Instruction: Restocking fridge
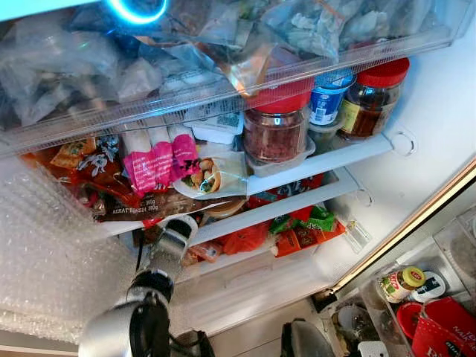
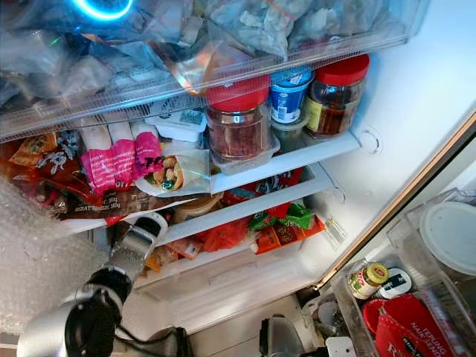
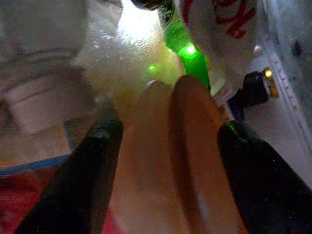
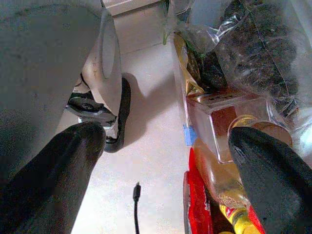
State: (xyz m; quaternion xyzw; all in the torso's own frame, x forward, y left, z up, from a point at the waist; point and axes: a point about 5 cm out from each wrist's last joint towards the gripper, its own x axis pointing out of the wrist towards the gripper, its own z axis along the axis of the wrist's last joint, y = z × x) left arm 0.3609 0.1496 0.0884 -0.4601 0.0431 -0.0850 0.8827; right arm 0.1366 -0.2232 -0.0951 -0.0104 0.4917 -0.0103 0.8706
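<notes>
Reaching under the middle shelf, the left arm enters a packed fridge; little free room remains between the shelf edge and the orange packets below. Left gripper: fingers spread apart, an orange-brown packet lying between them; contact cannot be confirmed. Right gripper: fingers wide, nothing held, hanging above the floor beside door-stored bottles.

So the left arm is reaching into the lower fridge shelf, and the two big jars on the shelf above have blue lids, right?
Not quite: in the left eye view the two big jars have red lids. The blue item is the tub between them. The left arm does reach into the lower shelf.
</notes>
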